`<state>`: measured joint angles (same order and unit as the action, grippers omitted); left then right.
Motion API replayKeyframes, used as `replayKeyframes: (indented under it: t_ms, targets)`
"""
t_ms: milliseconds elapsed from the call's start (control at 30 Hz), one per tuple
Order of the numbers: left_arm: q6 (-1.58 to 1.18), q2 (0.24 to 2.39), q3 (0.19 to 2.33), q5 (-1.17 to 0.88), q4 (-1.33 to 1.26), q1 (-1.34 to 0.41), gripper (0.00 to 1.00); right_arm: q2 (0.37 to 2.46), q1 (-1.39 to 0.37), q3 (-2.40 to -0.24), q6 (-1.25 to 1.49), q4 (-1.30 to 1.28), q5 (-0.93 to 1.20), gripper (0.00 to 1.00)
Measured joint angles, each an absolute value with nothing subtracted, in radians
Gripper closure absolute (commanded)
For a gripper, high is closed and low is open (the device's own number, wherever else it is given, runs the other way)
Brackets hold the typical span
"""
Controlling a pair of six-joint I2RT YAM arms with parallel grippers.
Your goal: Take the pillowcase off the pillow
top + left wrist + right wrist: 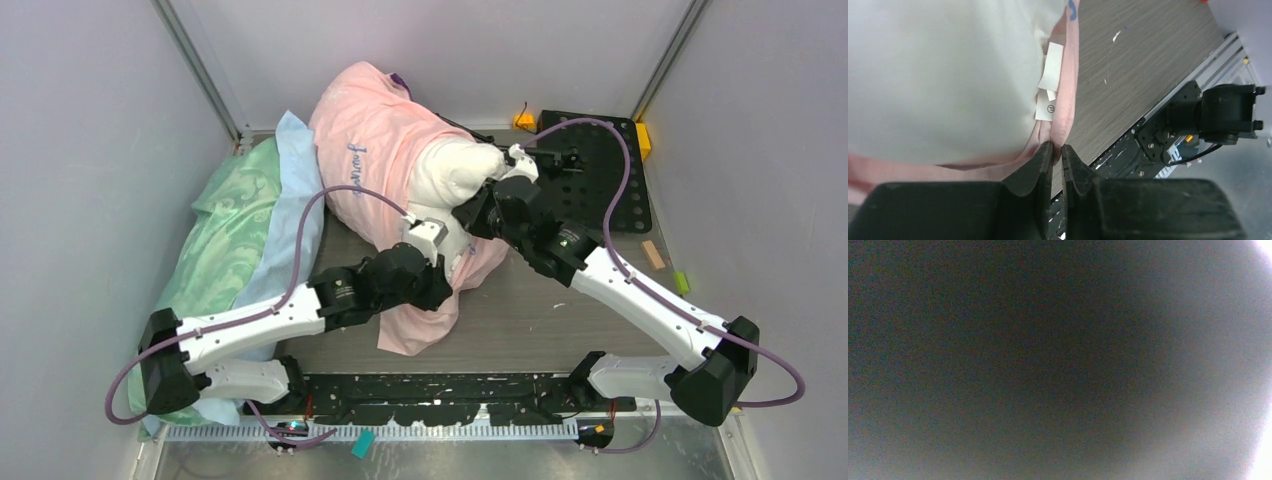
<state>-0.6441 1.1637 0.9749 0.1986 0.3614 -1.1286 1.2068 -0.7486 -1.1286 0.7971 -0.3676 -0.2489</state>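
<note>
The pink pillowcase (365, 150) with blue lettering covers the far part of the white pillow (455, 170), whose near-right end bulges out bare. My left gripper (445, 250) is at the case's open edge. In the left wrist view its jaws (1058, 149) are shut on the pink hem of the pillowcase (1068, 100), beside the pillow (938, 75) and its small white tags (1052, 75). My right gripper (478, 205) is pushed into the pillow's bare end, its fingers shut on its surface. The right wrist view is dark and covered.
Green patterned bedding (225, 240) and a light blue sheet (295, 190) lie at the left. A black perforated board (600, 170) sits at the back right, with a small wooden piece (653, 254) and a green piece (681, 282) nearby. Walls close in on both sides.
</note>
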Motion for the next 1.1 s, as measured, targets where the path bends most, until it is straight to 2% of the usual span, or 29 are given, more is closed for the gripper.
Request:
replayKeyframes:
  t_ms: [367,600,833,967,1100]
  targets:
    - [-0.68,1.276,0.866,0.139,0.212,-1.129,0.96,1.217,-0.748,-1.186,0.842,-0.386,-0.231,1.0]
    - [-0.762,1.223,0.622,0.234,0.01,-1.129,1.0,1.201,-0.721,-1.19,0.875,-0.407,-0.231,1.0]
    - [-0.857,1.206,0.525,0.35,-0.07,-1.089,1.0,1.119,-0.674,-1.19,0.89,-0.45,-0.23,1.0]
    - [-0.881,1.204,0.517,0.359,-0.074,-1.021,1.0,1.081,-0.664,-1.19,0.884,-0.467,-0.23,1.0]
    - [-0.874,1.199,0.541,0.258,-0.028,-0.828,1.0,1.04,-0.652,-1.19,0.835,-0.533,-0.232,1.0]
